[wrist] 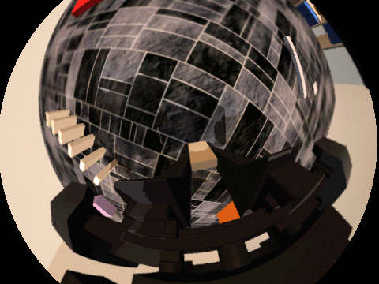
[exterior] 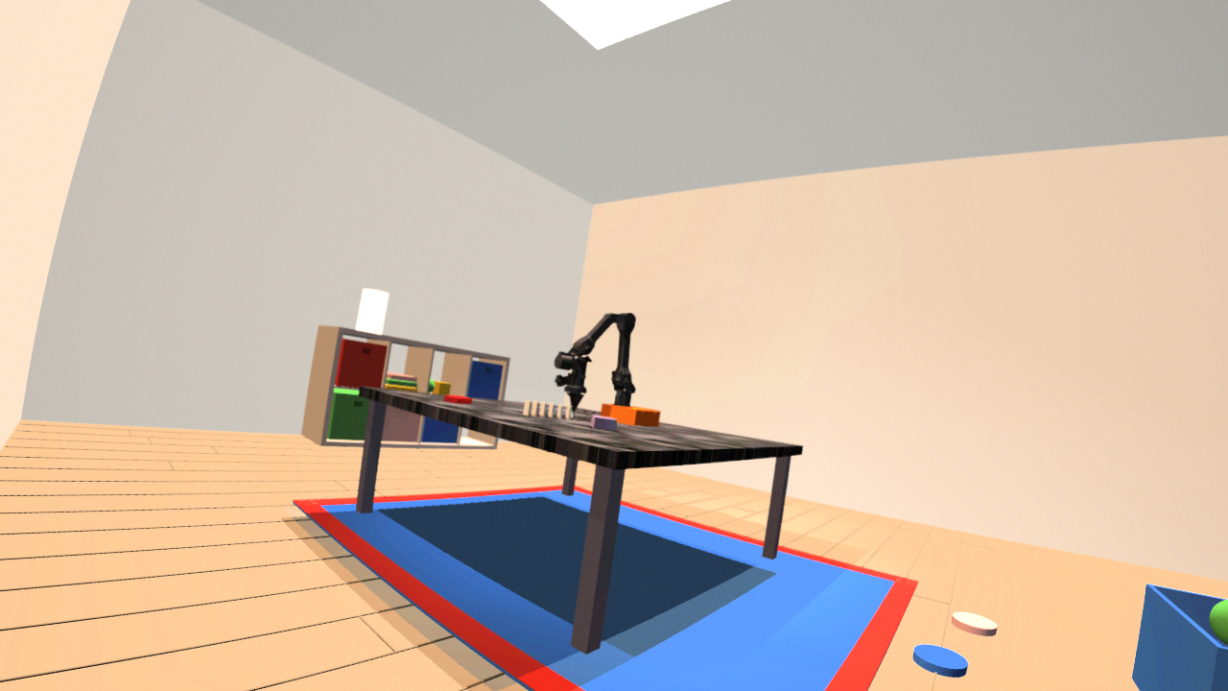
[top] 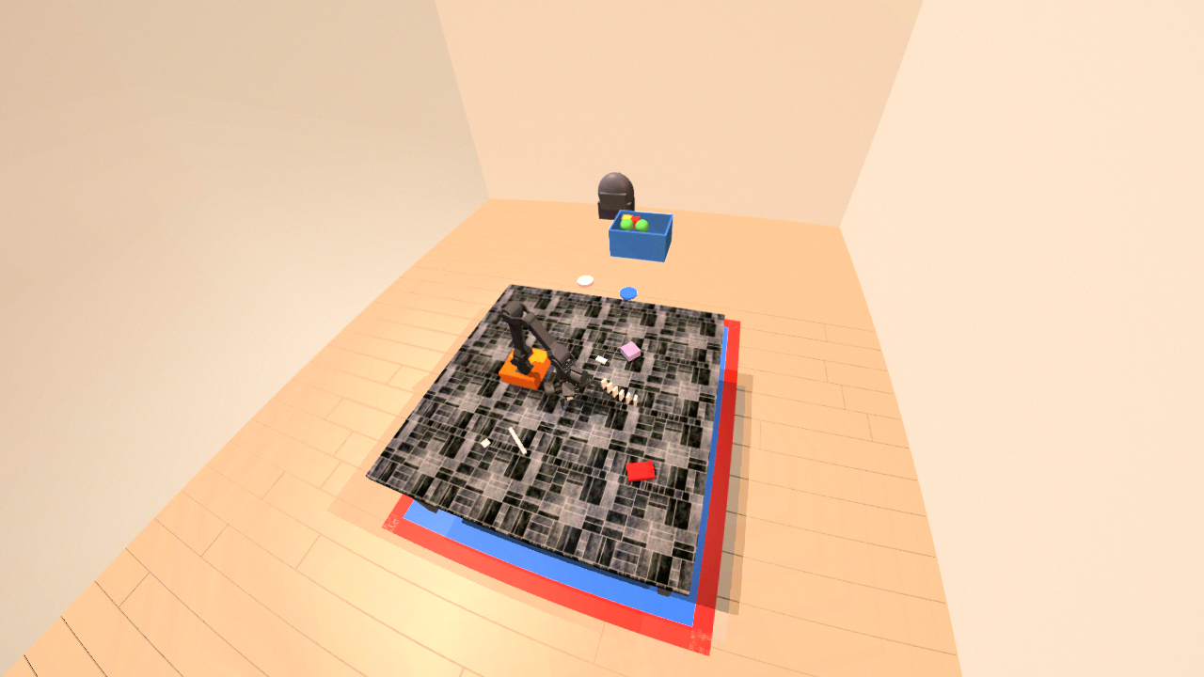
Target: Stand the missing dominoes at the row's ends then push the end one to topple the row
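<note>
Six dominoes (top: pixel 620 393) (exterior: pixel 526 407) (wrist: pixel 81 145) upright in a row on tabletop (top: pixel 538 480) (exterior: pixel 687 438) (wrist: pixel 150 95).
Pinched btwn jaws: one more domino (top: pixel 569 398) (wrist: pixel 202 155), apart from row, w/ orange block (top: pixel 520 378) (exterior: pixel 639 416) (wrist: pixel 228 213) nearby.

A black jointed robot arm (exterior: pixel 624 352) rises beside an orange block (exterior: pixel 639 416) on the dark patterned surface (exterior: pixel 703 442); a small lilac block (exterior: pixel 603 421) lies nearer the surface's front corner than the upright cream dominoes (exterior: pixel 546 410).
</note>
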You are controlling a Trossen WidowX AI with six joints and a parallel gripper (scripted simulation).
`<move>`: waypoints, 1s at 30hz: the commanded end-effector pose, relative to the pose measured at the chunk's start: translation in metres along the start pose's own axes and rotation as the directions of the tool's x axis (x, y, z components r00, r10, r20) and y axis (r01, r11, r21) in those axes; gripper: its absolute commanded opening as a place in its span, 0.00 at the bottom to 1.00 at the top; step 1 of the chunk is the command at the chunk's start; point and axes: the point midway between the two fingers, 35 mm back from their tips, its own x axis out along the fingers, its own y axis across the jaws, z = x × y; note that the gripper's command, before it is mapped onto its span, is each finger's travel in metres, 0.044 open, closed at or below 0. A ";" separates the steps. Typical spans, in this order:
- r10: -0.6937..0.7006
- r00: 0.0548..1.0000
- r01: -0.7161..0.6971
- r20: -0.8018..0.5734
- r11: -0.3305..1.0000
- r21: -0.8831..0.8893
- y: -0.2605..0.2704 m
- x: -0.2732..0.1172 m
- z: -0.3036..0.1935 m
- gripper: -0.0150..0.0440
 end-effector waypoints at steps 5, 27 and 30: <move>0.005 1.000 -0.005 -0.003 1.000 -0.004 0.001 0.000 0.000 0.44; 0.008 1.000 -0.008 -0.001 0.979 -0.203 0.055 -0.141 -0.004 0.44; 0.015 1.000 -0.015 -0.004 0.927 -0.376 0.105 -0.142 -0.020 0.44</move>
